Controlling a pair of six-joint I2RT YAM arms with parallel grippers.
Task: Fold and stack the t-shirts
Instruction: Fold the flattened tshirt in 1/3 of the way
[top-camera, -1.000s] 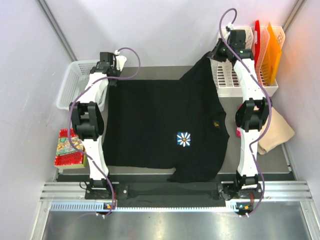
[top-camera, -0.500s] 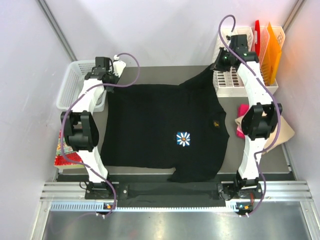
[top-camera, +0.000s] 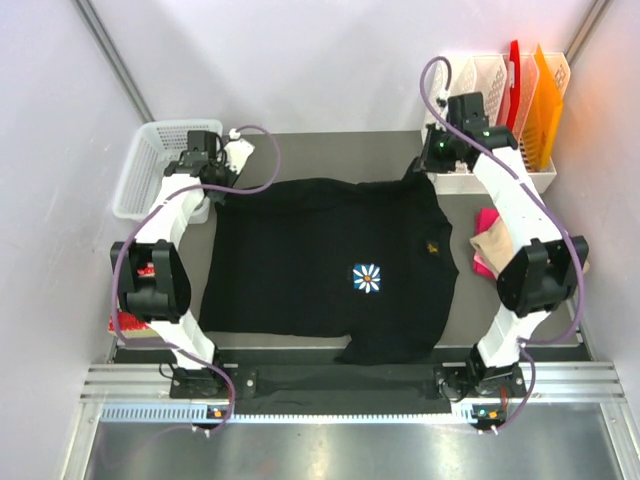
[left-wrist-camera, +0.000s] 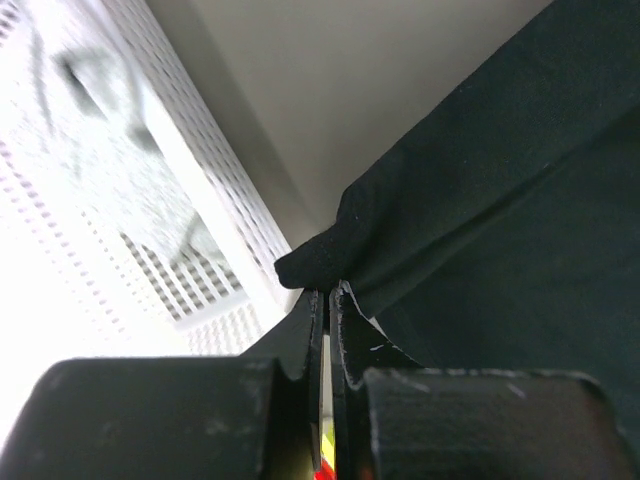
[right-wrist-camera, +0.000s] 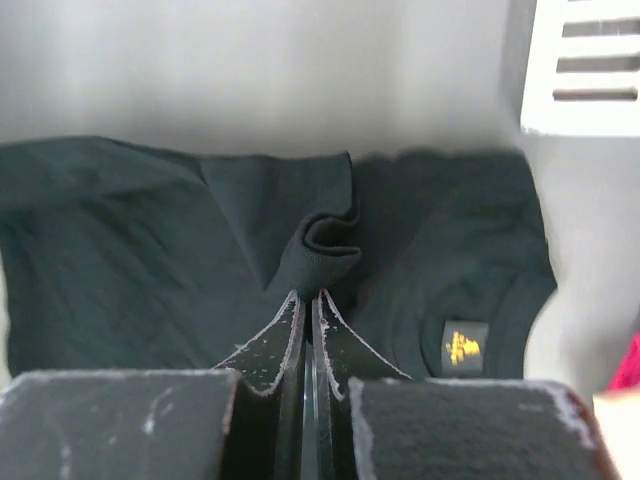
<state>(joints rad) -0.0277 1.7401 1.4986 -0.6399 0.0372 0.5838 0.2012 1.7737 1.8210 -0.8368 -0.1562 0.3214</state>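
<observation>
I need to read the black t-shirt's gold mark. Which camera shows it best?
The right wrist view: the gold mark sits close and fairly sharp on the black t-shirt. The top view shows it only as a tiny speck; the left wrist view shows plain black cloth, no mark.

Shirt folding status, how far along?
Done: black t-shirt spread flat on the table. In hand: left gripper and right gripper each shut on its far edge. Remaining: no fold visible yet; tan shirt and pink shirt lie unfolded, nothing stacked.
</observation>
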